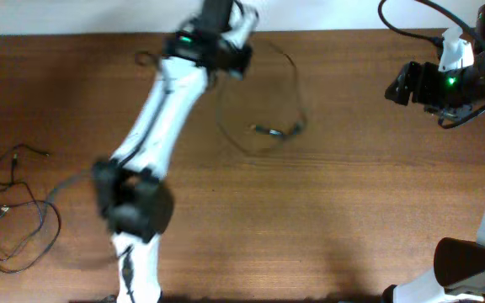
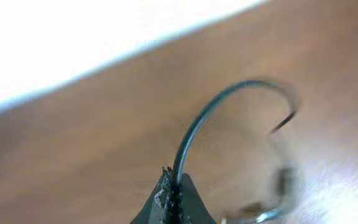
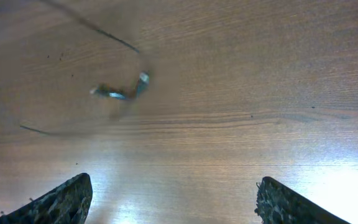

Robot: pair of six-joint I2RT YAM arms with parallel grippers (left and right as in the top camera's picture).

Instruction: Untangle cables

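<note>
— What lay on the left of the tabletop (image 1: 352,210)?
— A loose tangle of cables (image 1: 19,210), thin and black, well apart from both arms. I'd judge them light and limp, likely to drag their neighbours along if one was pulled.
— And toward the middle?
— The left gripper (image 2: 171,190) was pinched shut on a separate looped cable (image 2: 229,99), which arched up from its jaws and curved back down. The cord held a springy bend, so it seemed soft but not floppy.
— Where would you take hold?
— Near the plug ends (image 1: 274,130), I think. The stiff plugs should give firmer purchase than the slick cord, though they're small and easy to miss.
— The right side?
— The right gripper (image 3: 173,202) hung spread wide, holding nothing, above the tabletop well away from those plugs.
— Any writing?
— None readable. No brand or label showed.
</note>
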